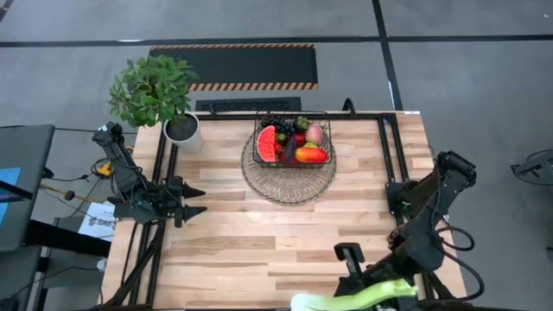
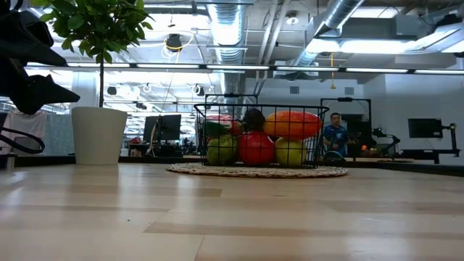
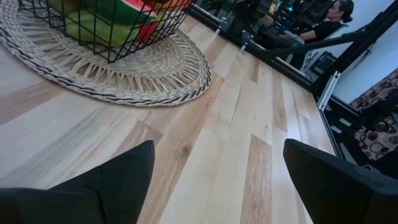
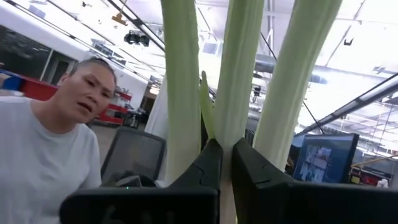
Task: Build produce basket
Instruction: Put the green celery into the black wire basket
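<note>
The dark wire basket stands on a round woven mat at the table's far middle. It holds produce: a watermelon slice, an orange-red mango, a peach, and in the low view a red apple and green pears. My left gripper is open and hovers near the table's left side, pointing at the mat. My right gripper is at the table's near edge, shut on the long pale-green leek. My right gripper pinches the leek between its two fingers. The fingers close on the middle leaf strip, where the pale-green leaves split into three. The leaves run on lengthwise past the fingertips, and the leek is held up well above the table's near edge.
A leafy plant in a white pot stands at the far left corner. Bare wood lies between the mat and the near edge. A person in a white shirt is beyond the near edge, and another person sits far behind the basket.
</note>
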`<move>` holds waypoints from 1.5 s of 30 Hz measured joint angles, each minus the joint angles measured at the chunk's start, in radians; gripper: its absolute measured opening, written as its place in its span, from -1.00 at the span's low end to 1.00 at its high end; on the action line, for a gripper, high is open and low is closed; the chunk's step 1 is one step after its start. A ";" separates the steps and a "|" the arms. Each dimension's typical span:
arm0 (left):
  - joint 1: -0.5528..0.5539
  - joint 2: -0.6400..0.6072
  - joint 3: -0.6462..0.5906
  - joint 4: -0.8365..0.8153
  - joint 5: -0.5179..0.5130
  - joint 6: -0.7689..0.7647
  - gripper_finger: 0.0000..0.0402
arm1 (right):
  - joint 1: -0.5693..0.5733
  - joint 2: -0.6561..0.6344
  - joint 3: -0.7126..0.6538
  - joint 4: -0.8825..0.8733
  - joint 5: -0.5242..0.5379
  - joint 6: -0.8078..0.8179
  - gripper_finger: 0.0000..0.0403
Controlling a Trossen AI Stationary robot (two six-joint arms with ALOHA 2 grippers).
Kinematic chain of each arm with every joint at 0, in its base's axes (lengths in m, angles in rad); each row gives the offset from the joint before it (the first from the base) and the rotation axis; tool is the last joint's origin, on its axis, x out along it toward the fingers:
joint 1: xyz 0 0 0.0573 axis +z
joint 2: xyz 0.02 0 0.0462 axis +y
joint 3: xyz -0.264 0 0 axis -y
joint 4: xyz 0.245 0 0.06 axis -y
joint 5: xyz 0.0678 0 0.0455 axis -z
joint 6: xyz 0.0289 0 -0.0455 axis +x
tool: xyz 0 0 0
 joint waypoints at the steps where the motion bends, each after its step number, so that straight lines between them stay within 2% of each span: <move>1: 0.000 0.000 0.000 0.000 0.000 0.000 0.70 | -0.003 0.000 0.000 0.000 0.000 0.000 -0.87; 3: 0.000 0.000 0.000 0.000 0.000 0.000 0.70 | -0.012 0.000 0.000 0.001 0.006 0.000 -0.88; 5: 0.000 0.000 0.000 0.000 0.000 0.000 0.70 | -0.024 0.000 0.000 0.008 0.061 0.000 -0.88; 7: 0.000 0.000 0.000 0.000 0.000 0.000 0.70 | -0.042 0.000 0.000 0.024 0.206 -0.001 -0.88; 11: 0.000 0.000 0.000 0.000 0.000 0.000 0.70 | -0.113 0.000 0.000 0.061 0.627 -0.001 -0.87; 13: 0.000 0.000 0.000 0.000 0.000 -0.001 0.70 | -0.163 -0.001 0.000 0.056 0.783 0.000 -0.88; 17: 0.000 0.000 0.000 0.000 0.000 -0.001 0.70 | -0.266 -0.001 0.000 0.019 0.998 -0.031 -0.89; 20: 0.000 0.000 0.000 0.000 0.000 -0.002 0.70 | -0.346 -0.002 0.000 0.020 1.124 -0.135 -0.89; 24: 0.000 0.000 0.000 -0.001 0.000 -0.019 0.70 | -0.443 0.002 0.000 -0.017 1.187 -0.250 -0.90; 28: 0.000 0.000 0.000 0.000 0.000 -0.027 0.70 | -0.510 0.002 0.000 -0.104 1.226 -0.288 -0.90; 45: 0.000 0.000 0.000 0.000 0.000 -0.039 0.70 | -0.700 0.003 0.000 -0.460 1.225 -0.222 -0.90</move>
